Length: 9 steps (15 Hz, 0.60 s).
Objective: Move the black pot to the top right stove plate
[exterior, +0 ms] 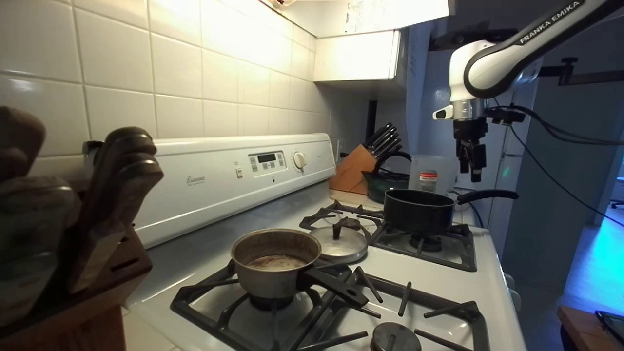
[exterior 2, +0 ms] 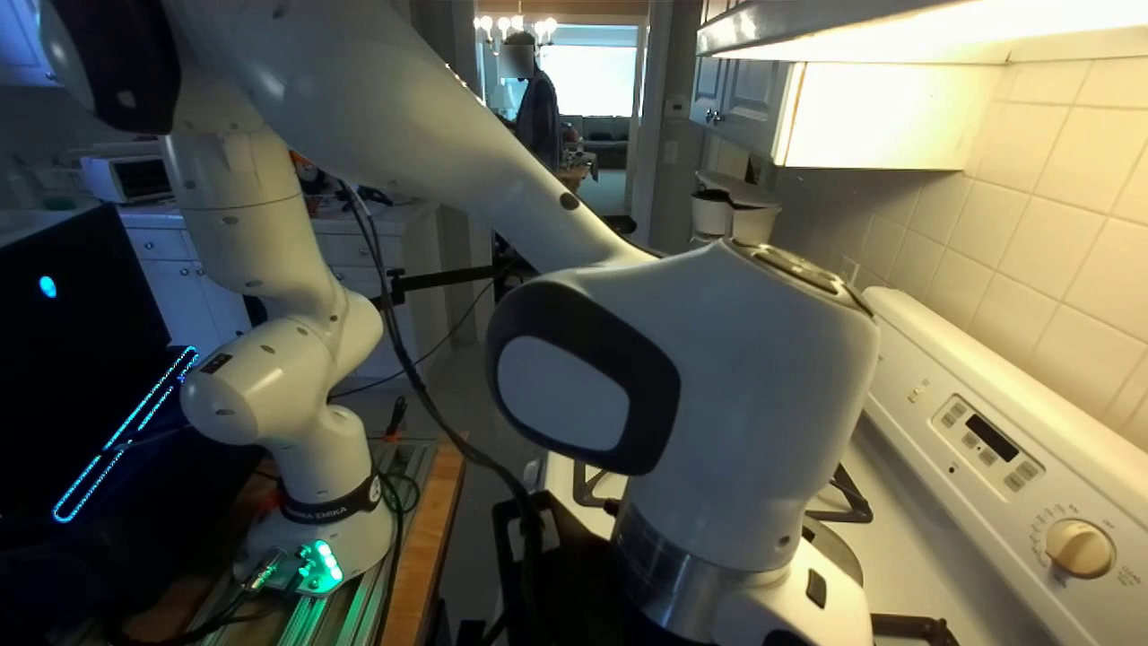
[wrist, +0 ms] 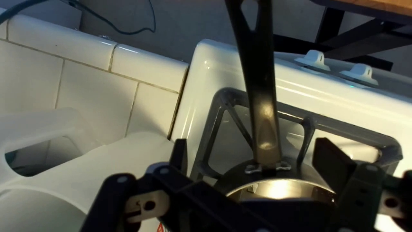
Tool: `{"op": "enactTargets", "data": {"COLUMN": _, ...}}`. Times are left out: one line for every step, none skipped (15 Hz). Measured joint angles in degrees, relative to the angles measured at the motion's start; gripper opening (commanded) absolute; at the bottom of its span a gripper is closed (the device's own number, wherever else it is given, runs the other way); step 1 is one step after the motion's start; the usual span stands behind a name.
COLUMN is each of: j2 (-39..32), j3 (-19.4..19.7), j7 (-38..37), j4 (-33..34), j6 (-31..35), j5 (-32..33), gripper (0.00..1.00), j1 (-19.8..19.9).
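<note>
The black pot [exterior: 419,210] stands upright on the front burner at the far end of the stove in an exterior view. Its handle points away from the back panel. The rear burner beside it, the top right stove plate [exterior: 319,219], has a black pronged grate with no pot on it. My gripper [exterior: 470,175] hangs just above the pot's handle side, pointing down, not touching it. In the wrist view my gripper [wrist: 252,145] is open, fingers spread either side of the pot's handle [wrist: 262,96], with nothing between them held. The arm hides the pot in the other camera's picture.
A steel lid [exterior: 339,243] lies at the rear grate's near edge. A silvery-brown saucepan [exterior: 275,265] stands on the near rear burner. A white pitcher [exterior: 430,171], also in the wrist view [wrist: 128,161], stands close to the pot. A knife block [exterior: 352,169] and dark green kettle [exterior: 385,184] stand behind.
</note>
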State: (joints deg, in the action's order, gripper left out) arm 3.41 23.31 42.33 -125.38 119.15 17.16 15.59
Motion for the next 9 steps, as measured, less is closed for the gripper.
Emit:
{"op": "enactTargets", "data": {"j2": 0.2, "j3": -0.2, "j7": 0.0, "j4": 0.0, "j6": 0.0, "j5": 0.0, "gripper": 1.0, "j1": 0.0}}
{"op": "enactTargets", "data": {"j2": 0.4, "j3": -0.3, "j7": 0.0, "j4": 0.0, "j6": 0.0, "j5": 0.0, "gripper": 1.0, "j1": 0.0}}
{"op": "enactTargets", "data": {"j2": 0.4, "j3": -0.3, "j7": 0.0, "j4": 0.0, "j6": 0.0, "j5": 0.0, "gripper": 1.0, "j1": 0.0}}
{"op": "enactTargets", "data": {"j2": 0.4, "j3": -0.3, "j7": 0.0, "j4": 0.0, "j6": 0.0, "j5": 0.0, "gripper": 1.0, "j1": 0.0}}
{"op": "enactTargets", "data": {"j2": 0.4, "j3": -0.3, "j7": 0.0, "j4": 0.0, "j6": 0.0, "j5": 0.0, "gripper": 1.0, "j1": 0.1}}
{"op": "enactTargets", "data": {"j2": 0.4, "j3": -0.4, "j7": 0.0, "j4": 0.0, "j6": 0.0, "j5": 0.1, "gripper": 1.0, "j1": 0.1}}
{"op": "enactTargets", "data": {"j2": 0.3, "j3": -0.4, "j7": 0.0, "j4": -0.2, "j6": 0.1, "j5": 0.3, "gripper": 1.0, "j1": 0.2}}
{"op": "enactTargets", "data": {"j2": 0.3, "j3": -0.4, "j7": 0.0, "j4": -0.6, "j6": 0.2, "j5": 0.5, "gripper": 1.0, "j1": 0.4}}
{"op": "enactTargets", "data": {"j2": 0.2, "j3": -0.4, "j7": 0.0, "j4": -1.0, "j6": 0.4, "j5": 0.7, "gripper": 1.0, "j1": 0.8}}
